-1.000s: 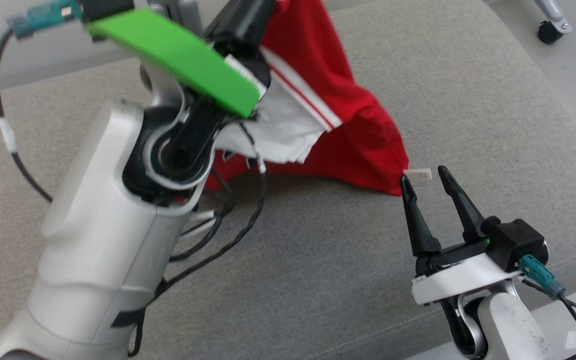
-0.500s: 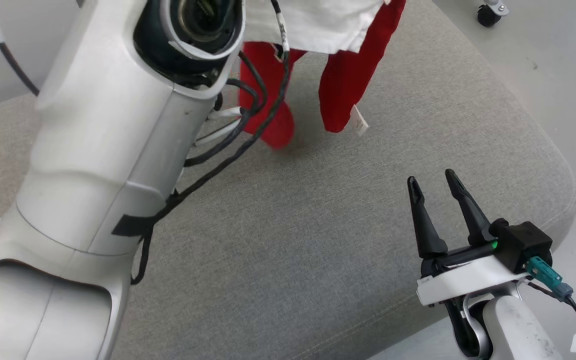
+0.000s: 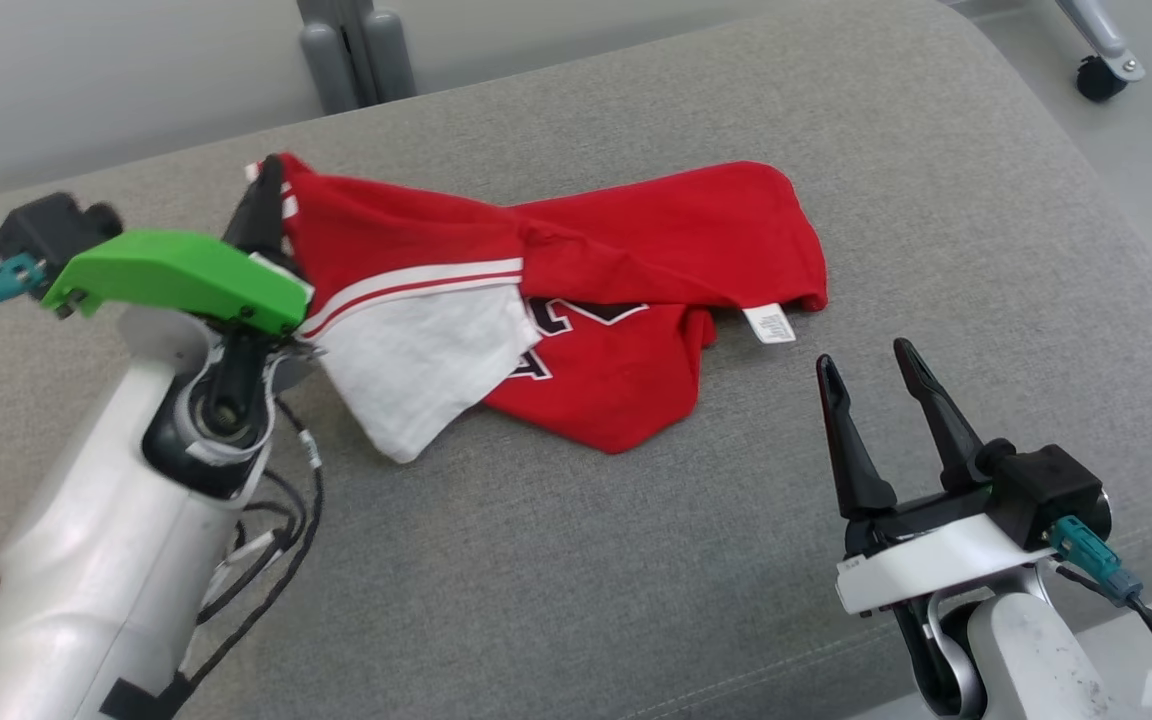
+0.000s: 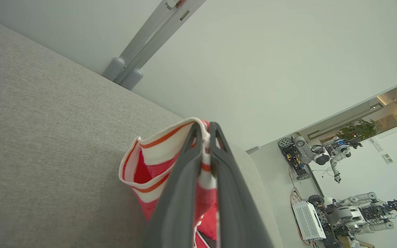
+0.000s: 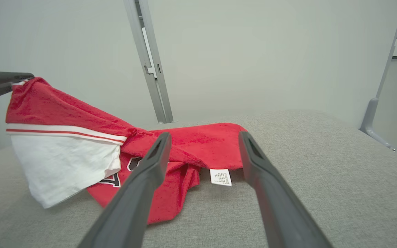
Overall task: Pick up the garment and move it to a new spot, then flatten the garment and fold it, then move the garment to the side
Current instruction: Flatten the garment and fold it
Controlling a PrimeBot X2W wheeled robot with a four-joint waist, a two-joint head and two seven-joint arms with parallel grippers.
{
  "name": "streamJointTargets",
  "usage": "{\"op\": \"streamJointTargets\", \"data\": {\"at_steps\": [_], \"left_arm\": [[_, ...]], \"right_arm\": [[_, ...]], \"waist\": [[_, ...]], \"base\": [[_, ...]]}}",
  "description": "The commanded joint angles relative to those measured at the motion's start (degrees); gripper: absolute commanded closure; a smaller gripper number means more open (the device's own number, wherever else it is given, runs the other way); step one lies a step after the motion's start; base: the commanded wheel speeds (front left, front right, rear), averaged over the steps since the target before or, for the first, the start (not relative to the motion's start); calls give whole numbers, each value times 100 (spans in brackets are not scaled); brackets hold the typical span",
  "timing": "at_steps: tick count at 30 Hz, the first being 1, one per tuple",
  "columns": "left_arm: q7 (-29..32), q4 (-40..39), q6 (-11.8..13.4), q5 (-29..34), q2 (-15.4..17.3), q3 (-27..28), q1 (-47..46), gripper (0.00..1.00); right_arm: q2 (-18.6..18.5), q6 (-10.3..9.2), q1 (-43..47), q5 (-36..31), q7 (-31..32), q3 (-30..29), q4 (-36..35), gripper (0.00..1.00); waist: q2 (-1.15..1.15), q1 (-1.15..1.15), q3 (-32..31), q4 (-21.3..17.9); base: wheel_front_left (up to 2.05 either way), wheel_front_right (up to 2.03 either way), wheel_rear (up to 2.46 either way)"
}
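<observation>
One grey cushion [image 3: 576, 560] bears the red garment [image 3: 656, 230], pale wall [image 5: 253, 51] behind.

This is a robotics lab, not anyone's home: across the room several pale robots [image 4: 353, 206] sit on the floor beside a wheeled machine [image 4: 296, 155] and a white box [image 4: 308, 224] with loose cables. The walls [image 4: 253, 51] are bare and pale, grey metal posts [image 5: 150, 62] rise behind a plain grey padded seat [image 3: 636, 560], and a stand's caster wheel [image 3: 1096, 75] rests on the smooth floor. Through an opening, a lit room holds a leafy plant [image 4: 358, 129].
</observation>
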Motion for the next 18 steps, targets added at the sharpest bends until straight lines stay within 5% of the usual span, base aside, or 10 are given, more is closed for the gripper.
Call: {"op": "streamJointTargets", "data": {"at_steps": [1, 7, 8, 9, 14, 18], "left_arm": [[-60, 59, -68, 96, 122, 33, 131, 100], [-333, 539, -397, 408, 441, -50, 323, 100], [-424, 598, -489, 506, 451, -79, 283, 70], [-516, 610, -598, 647, 474, -121, 219, 0], [-816, 378, -924, 1794, 524, -342, 222, 0], [-811, -512, -528, 3370, 361, 115, 906, 0]], "right_arm": [[-13, -6, 45, -36, -1, -4, -5, 0], [-13, -7, -19, -128, -1, 30, -17, 0], [-13, -6, -33, -139, -1, 34, -17, 0], [-12, -6, -41, -153, -1, 39, -19, 0], [-14, -6, -29, -190, -1, 27, -52, 0], [-10, -6, 25, -226, -1, -109, -92, 0]], "waist": [[0, 0, 21, 138], [0, 0, 134, 237], [0, 0, 157, 249], [0, 0, 173, 257], [0, 0, 238, 305], [0, 0, 295, 435]], "base": [[0, 0, 0], [0, 0, 0], [0, 0, 0], [0, 0, 0], [0, 0, 0], [0, 0, 0]]}}
